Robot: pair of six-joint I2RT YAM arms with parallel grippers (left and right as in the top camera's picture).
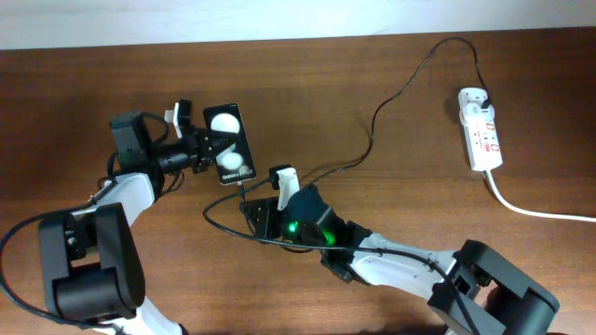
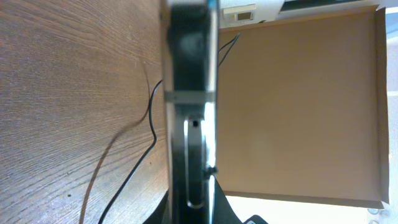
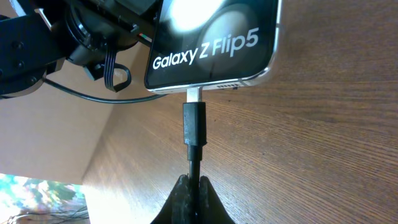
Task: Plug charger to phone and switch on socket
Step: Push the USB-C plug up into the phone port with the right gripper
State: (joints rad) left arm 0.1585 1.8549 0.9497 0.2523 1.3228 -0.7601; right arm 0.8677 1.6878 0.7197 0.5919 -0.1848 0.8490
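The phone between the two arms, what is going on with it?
The left gripper holds the phone by its front and back faces. The right gripper pinches the charger cable just behind its connector, whose tip sits in the phone's port, some metal showing. The socket lies far right, untouched.

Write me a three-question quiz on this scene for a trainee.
1. True or false: the left gripper holds the phone.
2. The right gripper is shut on: A) the phone's edge, B) the charger cable, C) nothing.
3. What white thing is the cable's far end plugged into?
Key: 1 true; 2 B; 3 the power strip.
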